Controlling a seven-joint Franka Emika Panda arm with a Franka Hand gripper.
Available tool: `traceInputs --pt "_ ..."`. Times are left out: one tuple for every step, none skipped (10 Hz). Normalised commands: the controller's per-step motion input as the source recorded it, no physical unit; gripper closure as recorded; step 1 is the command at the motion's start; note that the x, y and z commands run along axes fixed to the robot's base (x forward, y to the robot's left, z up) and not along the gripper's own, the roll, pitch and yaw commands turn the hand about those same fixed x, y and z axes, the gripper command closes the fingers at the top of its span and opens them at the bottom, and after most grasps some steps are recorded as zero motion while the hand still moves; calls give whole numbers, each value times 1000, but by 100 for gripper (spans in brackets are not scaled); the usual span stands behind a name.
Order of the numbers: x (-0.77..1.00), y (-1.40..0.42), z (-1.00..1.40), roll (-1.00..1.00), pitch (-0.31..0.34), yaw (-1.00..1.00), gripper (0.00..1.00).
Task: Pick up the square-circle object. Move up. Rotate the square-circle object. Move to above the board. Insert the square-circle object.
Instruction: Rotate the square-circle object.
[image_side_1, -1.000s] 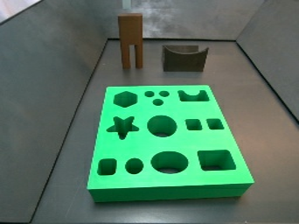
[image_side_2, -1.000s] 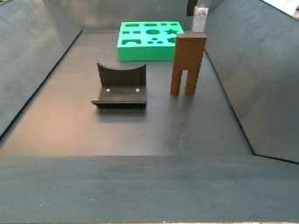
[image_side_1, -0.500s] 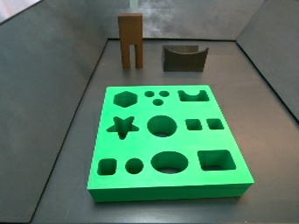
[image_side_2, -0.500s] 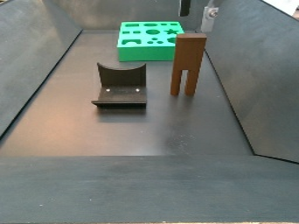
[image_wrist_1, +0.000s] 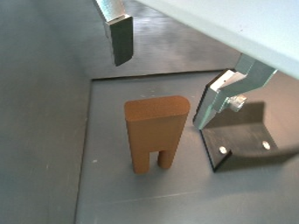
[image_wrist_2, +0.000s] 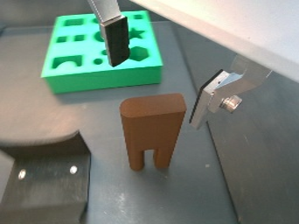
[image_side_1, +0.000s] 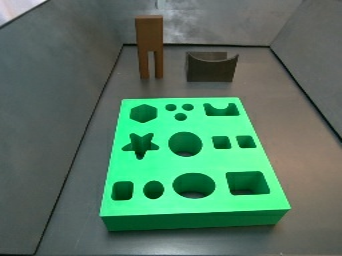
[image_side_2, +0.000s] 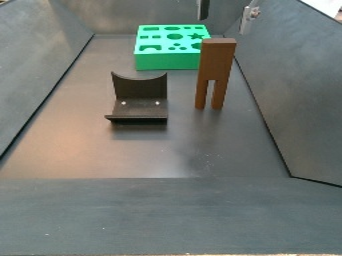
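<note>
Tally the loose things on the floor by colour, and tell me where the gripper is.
Brown: 1, the square-circle object, standing upright.
Green: 1, the board.
Dark grey-brown: 1, the notched block.
Total: 3.
The gripper hangs above the square-circle object, jaws open, one on each side, holding nothing.

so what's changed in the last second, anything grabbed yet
Nothing grabbed. The gripper turned in place at the top edge of a side view and hangs open above the tall brown two-pronged block. That block, the green board with cut-outs and the dark notched block stayed put.
</note>
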Motion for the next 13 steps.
traceInputs --pt "39 11 -31 1 16 1000 0" --pt "40 11 -30 1 18 1000 0" --pt "40 11 -30 1 19 1000 0" --pt "40 11 -29 2 21 1000 0" --pt "40 11 -29 2 23 1000 0" --pt "40 11 -28 2 27 1000 0" --pt "40 11 -28 2 31 1000 0" --pt "40 11 -27 3 38 1000 0" --pt "41 11 -27 3 43 1000 0" --pt "41 11 -25 4 53 921 0" --pt "42 11 -23 4 52 681 0" --pt "42 11 -20 4 51 393 0" --pt "43 11 -19 4 50 293 0"
